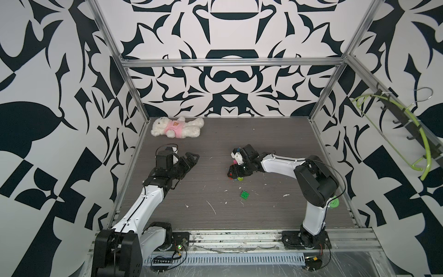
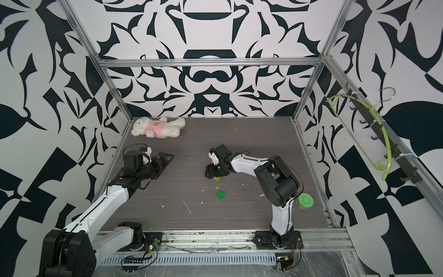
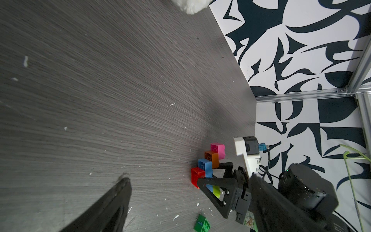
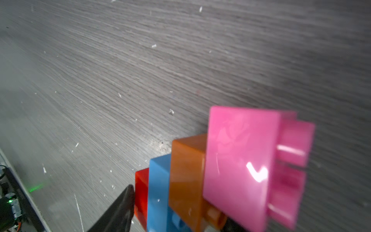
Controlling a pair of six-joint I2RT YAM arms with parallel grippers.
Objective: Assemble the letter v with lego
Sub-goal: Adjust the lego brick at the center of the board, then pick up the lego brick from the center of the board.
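The letter v (image 3: 206, 166) is a bent chain of pink, orange, blue, red and lime lego resting on the dark table (image 1: 215, 144) right of centre. My right gripper (image 1: 236, 171) reaches over it, its jaws straddling the chain. One black finger (image 4: 120, 209) lies beside the red brick (image 4: 141, 190); the other finger is hidden behind the bricks, so a grip does not show. A loose green lego brick (image 1: 244, 194) lies nearer the front. My left gripper (image 1: 194, 159) hovers open and empty at the left, well apart from the chain.
A white plush bear (image 1: 177, 129) in pink lies at the back left corner. A green-lidded jar (image 2: 304, 201) stands to the right of the right arm's elbow. A green hanger (image 1: 407, 134) hangs on the right wall. White flecks dot the table.
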